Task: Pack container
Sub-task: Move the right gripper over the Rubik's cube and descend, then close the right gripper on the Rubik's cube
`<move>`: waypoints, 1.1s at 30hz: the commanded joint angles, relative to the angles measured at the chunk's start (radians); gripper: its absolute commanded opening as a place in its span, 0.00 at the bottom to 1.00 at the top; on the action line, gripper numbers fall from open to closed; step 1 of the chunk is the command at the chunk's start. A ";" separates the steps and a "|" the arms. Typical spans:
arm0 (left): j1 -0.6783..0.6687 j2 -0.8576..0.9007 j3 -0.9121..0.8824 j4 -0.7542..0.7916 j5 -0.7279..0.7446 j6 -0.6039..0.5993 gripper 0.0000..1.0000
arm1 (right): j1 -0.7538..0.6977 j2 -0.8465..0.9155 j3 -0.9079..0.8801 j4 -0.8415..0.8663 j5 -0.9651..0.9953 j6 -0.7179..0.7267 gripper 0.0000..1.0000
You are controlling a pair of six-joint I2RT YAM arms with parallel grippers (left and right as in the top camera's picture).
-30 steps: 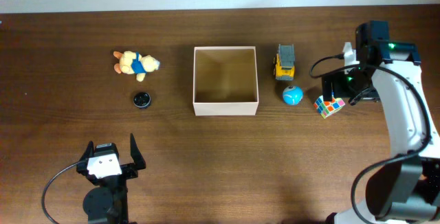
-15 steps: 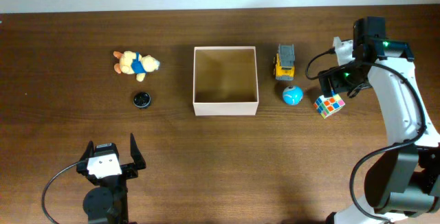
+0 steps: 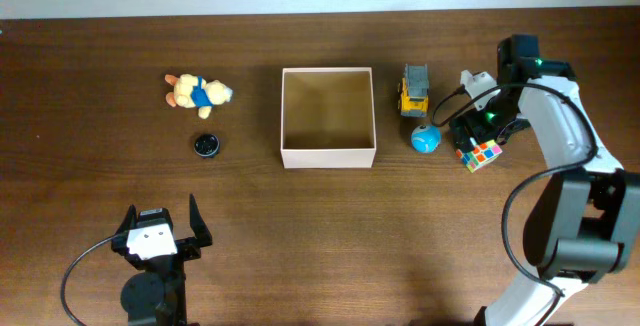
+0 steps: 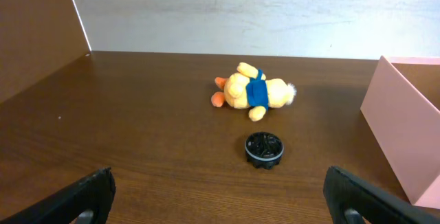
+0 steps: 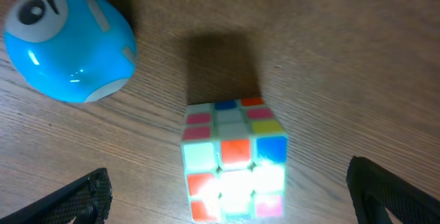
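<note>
The container (image 3: 328,152), a square cream cardboard box with a tan inside, stands open in the middle of the table; its pale wall shows at the right of the left wrist view (image 4: 402,124). To its right lie a yellow toy truck (image 3: 414,89), a blue ball (image 3: 425,139) (image 5: 69,42) and a colour cube (image 3: 480,153) (image 5: 234,159). My right gripper (image 3: 478,134) (image 5: 227,200) is open, just above the cube, fingers either side. To the left lie a plush bear (image 3: 197,92) (image 4: 253,92) and a black cap (image 3: 206,145) (image 4: 264,149). My left gripper (image 3: 160,234) (image 4: 220,200) is open and empty near the front edge.
A pale wall (image 4: 240,11) runs behind the table's far edge. The right arm (image 3: 570,136) reaches in from the right side over the table.
My right gripper has moved left and down over the colour cube, and the arm has swung inward. The left arm and the toys have not moved.
</note>
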 commanded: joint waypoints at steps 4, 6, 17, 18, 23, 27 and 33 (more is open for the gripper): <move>-0.004 0.001 -0.007 0.006 -0.011 -0.006 0.99 | -0.005 0.061 -0.012 -0.004 -0.026 -0.015 0.99; -0.004 0.001 -0.007 0.006 -0.011 -0.006 0.99 | -0.010 0.064 -0.012 -0.004 -0.026 -0.011 0.99; -0.004 0.001 -0.007 0.006 -0.011 -0.006 0.99 | -0.082 0.065 -0.012 -0.044 -0.092 0.042 0.99; -0.004 0.001 -0.007 0.006 -0.011 -0.006 0.99 | -0.084 0.065 -0.012 -0.045 -0.099 0.042 0.99; -0.004 0.001 -0.007 0.006 -0.011 -0.006 0.99 | -0.081 0.065 -0.012 -0.050 -0.107 0.041 0.99; -0.004 0.001 -0.007 0.006 -0.011 -0.006 0.99 | -0.081 0.065 -0.022 -0.048 -0.147 0.040 1.00; -0.004 0.001 -0.007 0.006 -0.011 -0.006 0.99 | -0.081 0.065 -0.076 -0.021 -0.147 0.037 1.00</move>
